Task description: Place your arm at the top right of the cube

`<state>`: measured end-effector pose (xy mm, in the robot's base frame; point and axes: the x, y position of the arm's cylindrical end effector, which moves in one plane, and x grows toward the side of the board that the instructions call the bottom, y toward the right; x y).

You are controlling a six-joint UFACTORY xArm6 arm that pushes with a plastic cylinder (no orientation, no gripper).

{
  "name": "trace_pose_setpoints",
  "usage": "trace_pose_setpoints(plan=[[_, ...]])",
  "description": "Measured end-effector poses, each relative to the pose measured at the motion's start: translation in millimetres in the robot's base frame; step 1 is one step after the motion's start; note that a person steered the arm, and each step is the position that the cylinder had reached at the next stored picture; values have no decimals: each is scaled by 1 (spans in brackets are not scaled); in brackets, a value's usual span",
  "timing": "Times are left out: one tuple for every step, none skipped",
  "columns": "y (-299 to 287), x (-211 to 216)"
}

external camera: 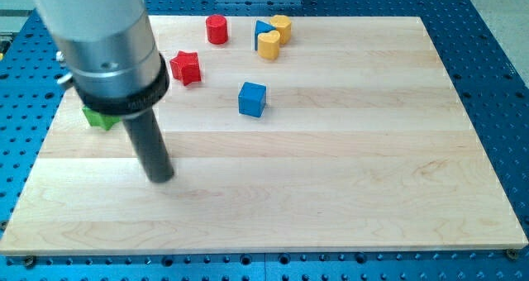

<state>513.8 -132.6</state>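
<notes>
low, lower-left of blue cube (253, 98): my tip (161, 178).

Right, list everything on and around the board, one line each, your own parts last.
blue cube: one, blue, board's middle, left of centre
red cylinder: one, red, top edge
red star block: one, red, upper left
yellow blocks: two, yellow, top centre, touching
blue block: one, blue, partly hidden behind the yellow ones
green block: one, green, left, partly hidden under the arm
wooden board: one, light wood
blue perforated table: surrounds the board
my tip: one, dark, lower left of the blue cube, apart from it

my tip (161, 178) low at view's left
</notes>
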Motion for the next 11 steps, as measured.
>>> trace_pose_setpoints(plan=[[-8, -43], [-17, -34], [16, -37], [-14, -53], [-17, -60], [-17, -58], [-7, -64], [35, -90], [100, -156], [188, -197], [212, -281]])
